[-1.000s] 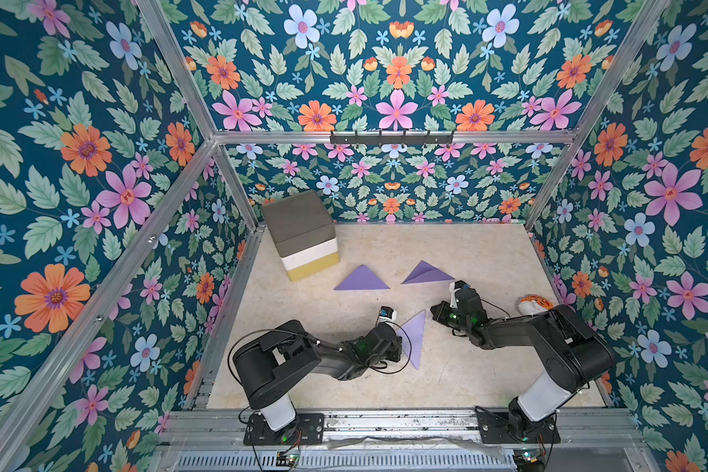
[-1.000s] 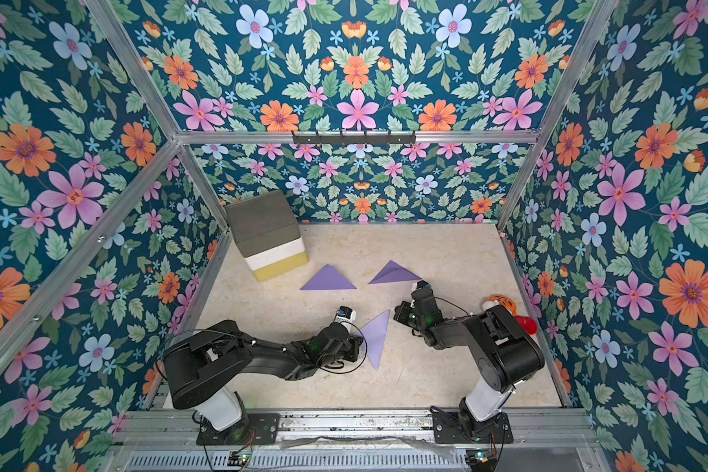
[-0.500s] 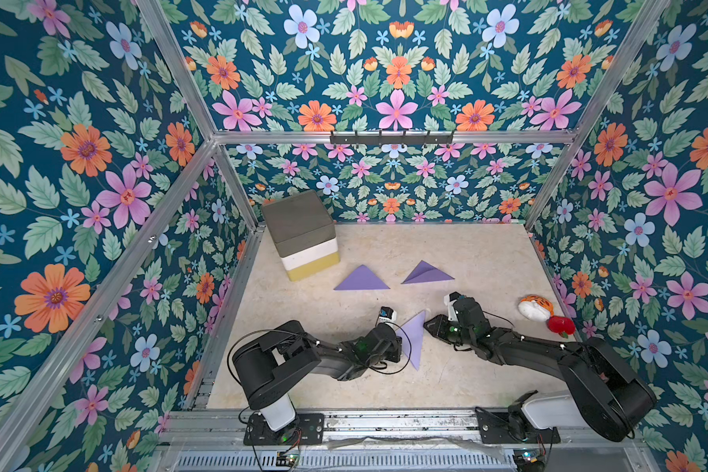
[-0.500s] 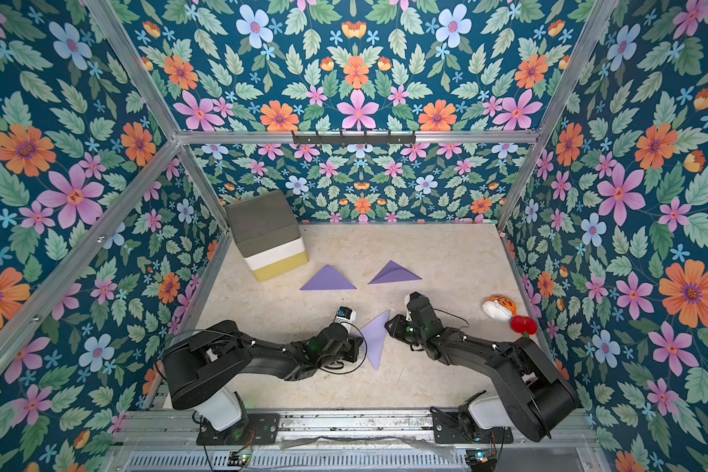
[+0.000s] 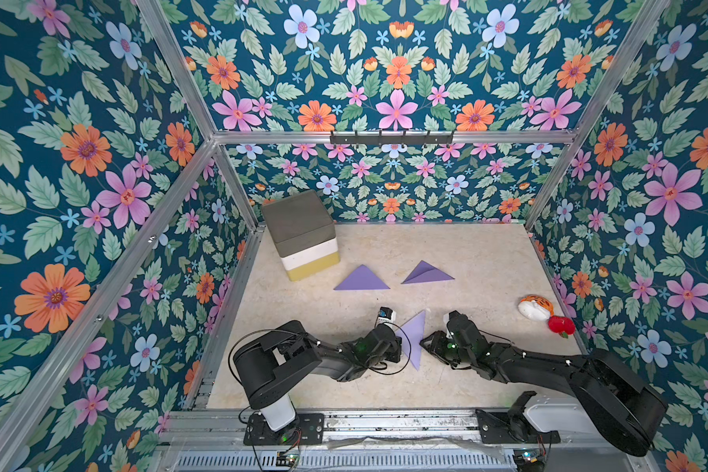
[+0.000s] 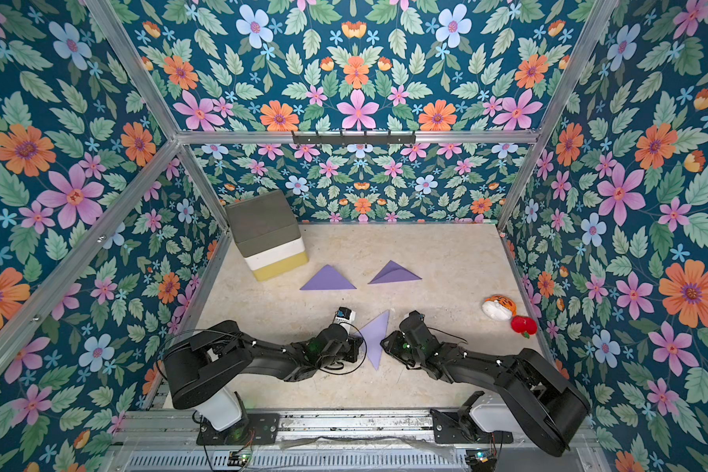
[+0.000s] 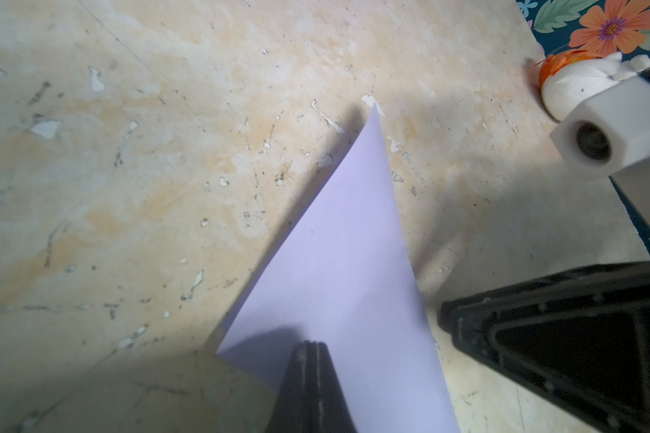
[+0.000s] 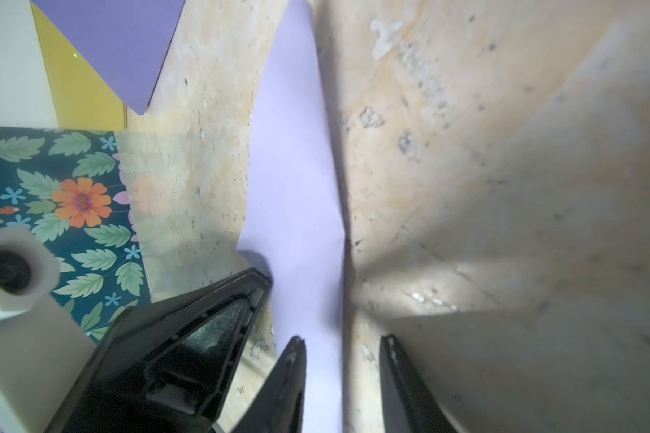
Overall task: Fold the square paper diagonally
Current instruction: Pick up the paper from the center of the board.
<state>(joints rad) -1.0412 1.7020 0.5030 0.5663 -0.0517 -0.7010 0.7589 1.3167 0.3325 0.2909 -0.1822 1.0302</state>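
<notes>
Low over the table (image 5: 487, 253), both arms stretch forward almost flat and meet at the purple paper (image 5: 413, 341) — a folded triangle lying between them. On the paper's left side, the left gripper (image 7: 310, 345) is closed tight, with its tip down on the sheet. At the paper's right edge, the right gripper (image 8: 342, 339) stands a little apart — one finger (image 8: 291, 367) over the paper, the other beside it, holding nothing.
</notes>
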